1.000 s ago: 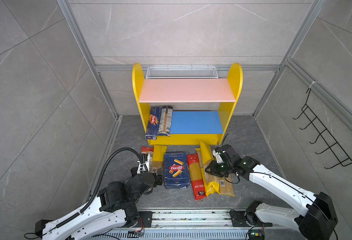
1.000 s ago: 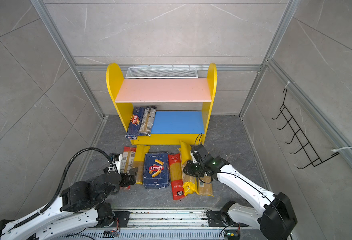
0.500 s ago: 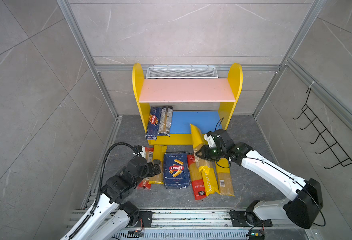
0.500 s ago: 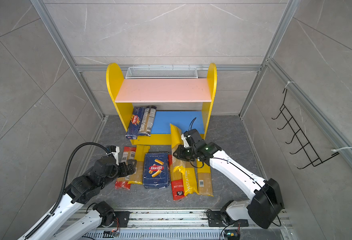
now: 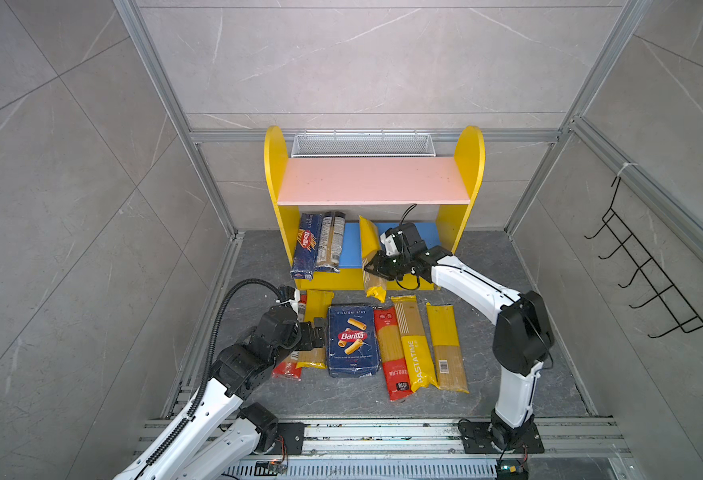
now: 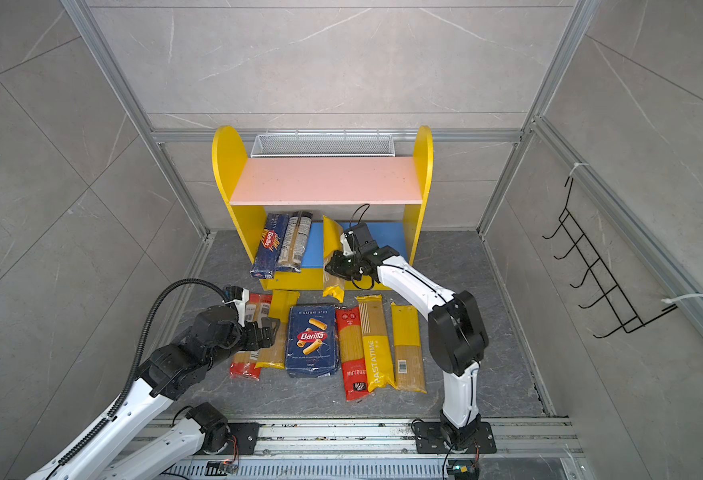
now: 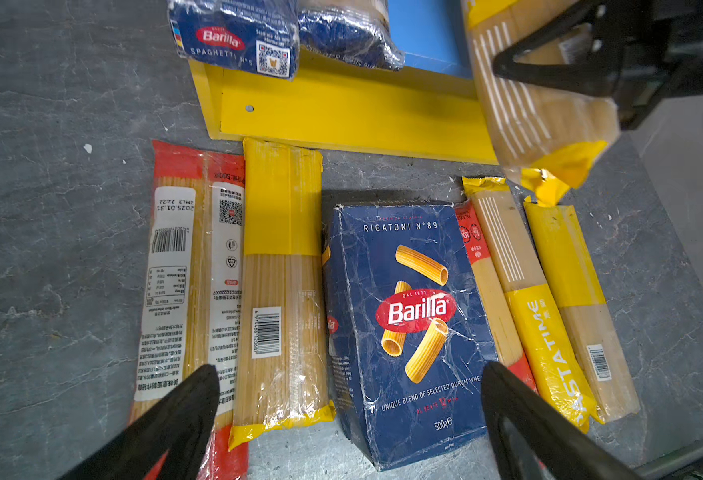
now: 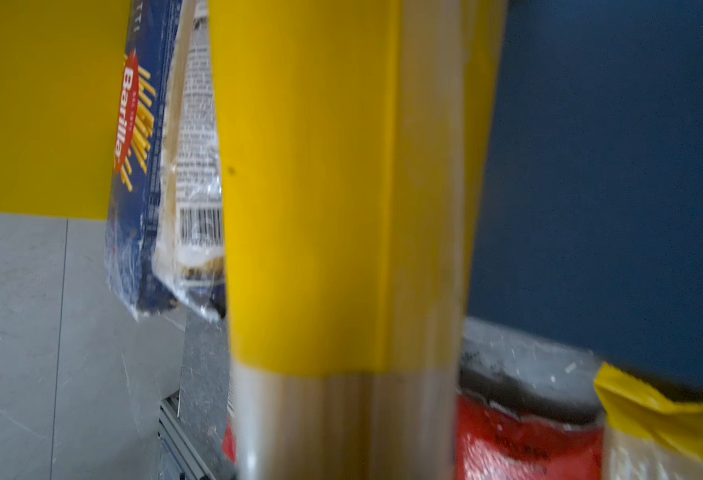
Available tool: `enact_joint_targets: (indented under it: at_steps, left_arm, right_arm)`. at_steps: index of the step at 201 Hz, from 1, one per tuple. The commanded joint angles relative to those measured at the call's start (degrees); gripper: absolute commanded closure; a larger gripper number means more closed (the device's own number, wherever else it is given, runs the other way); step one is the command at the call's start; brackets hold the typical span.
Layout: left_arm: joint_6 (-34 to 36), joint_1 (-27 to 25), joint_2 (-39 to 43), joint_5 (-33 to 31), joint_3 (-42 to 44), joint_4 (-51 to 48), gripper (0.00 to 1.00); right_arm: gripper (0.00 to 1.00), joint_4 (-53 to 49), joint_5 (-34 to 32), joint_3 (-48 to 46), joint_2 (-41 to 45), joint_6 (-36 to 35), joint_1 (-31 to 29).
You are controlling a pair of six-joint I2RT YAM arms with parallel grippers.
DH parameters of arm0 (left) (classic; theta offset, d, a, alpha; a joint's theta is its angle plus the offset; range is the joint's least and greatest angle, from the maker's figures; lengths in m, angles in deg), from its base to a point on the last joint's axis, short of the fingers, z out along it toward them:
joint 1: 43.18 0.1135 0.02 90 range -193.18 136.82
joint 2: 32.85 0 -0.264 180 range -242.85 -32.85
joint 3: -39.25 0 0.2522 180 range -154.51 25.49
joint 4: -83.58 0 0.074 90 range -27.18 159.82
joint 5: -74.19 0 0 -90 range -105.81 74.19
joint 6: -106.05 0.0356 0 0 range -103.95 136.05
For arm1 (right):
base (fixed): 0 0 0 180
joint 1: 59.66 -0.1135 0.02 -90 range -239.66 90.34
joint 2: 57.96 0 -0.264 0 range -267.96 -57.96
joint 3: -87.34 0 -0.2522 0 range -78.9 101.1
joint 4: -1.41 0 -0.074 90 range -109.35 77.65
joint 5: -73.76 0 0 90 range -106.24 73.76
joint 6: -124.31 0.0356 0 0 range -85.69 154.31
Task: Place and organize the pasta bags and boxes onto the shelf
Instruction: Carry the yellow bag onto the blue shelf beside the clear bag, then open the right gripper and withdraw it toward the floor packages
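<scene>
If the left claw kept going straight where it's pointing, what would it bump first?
Probably the blue rigatoni box or the yellow-ended spaghetti bag beside it; the open left claw straddles both, depth unclear.

My left pincer (image 7: 349,372) and right pincer (image 5: 376,268) are matt black plastic, and my right arm (image 5: 466,278) wears a smooth, glossy white shell. The yellow-ended spaghetti bag (image 7: 541,116) is clear, shiny film with an opaque yellow band, crumpled at its end. The rigatoni pack (image 7: 408,324) looks like dark-blue card under crinkled, glossy wrap, and so does the spaghetti box (image 7: 233,41). The shelf (image 5: 472,166) has smooth, matt painted boards, and its mesh basket (image 5: 362,145) is white-coated wire. The bench (image 5: 507,374) is dark grey, stone-veined and matt. The walls (image 5: 383,62) are pale tiles with a faint sheen, framed by brushed aluminium rails (image 5: 225,136).
</scene>
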Motion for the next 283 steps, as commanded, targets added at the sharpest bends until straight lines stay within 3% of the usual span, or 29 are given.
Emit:
enact_joint_targets:
  at_steps: [1, 53, 83, 116, 130, 176, 283]
  left_arm:
    - [3.0, 0.9, -0.7, -1.2, -2.3, 1.8, 0.00]
    - [3.7, 3.5, -1.9, 1.0, -2.3, 3.0, 0.00]
    - [3.5, 4.4, -1.9, 2.1, -2.1, 3.3, 0.00]
    - [3.2, 4.6, -1.4, 2.6, -2.0, 3.4, 0.00]
    - [3.2, 4.6, -1.0, 2.7, -1.9, 3.2, 0.00]
    - [2.5, 4.6, 0.8, 2.7, -1.4, 2.7, 0.00]
    - [-0.6, 4.7, 3.9, 4.1, 1.1, 2.4, 0.00]
  right_arm:
    - [0.77, 6.2, 3.2, 11.4, -4.1, -0.9, 0.1]
    - [0.74, -2.7, 3.6, 34.5, -19.3, 0.3, 0.2]
    - [0.64, -3.8, 4.8, 37.6, -22.5, 2.2, 0.1]
    - [0.40, -2.8, 3.5, 32.9, -20.4, 2.0, 0.1]
    - [0.35, -2.9, 2.8, 31.4, -19.2, 1.5, 0.2]
    - [0.31, -3.8, 2.0, 26.3, -14.2, 0.2, 0.2]
    - [0.28, 1.7, -1.0, -5.6, 8.7, -1.5, 0.2]
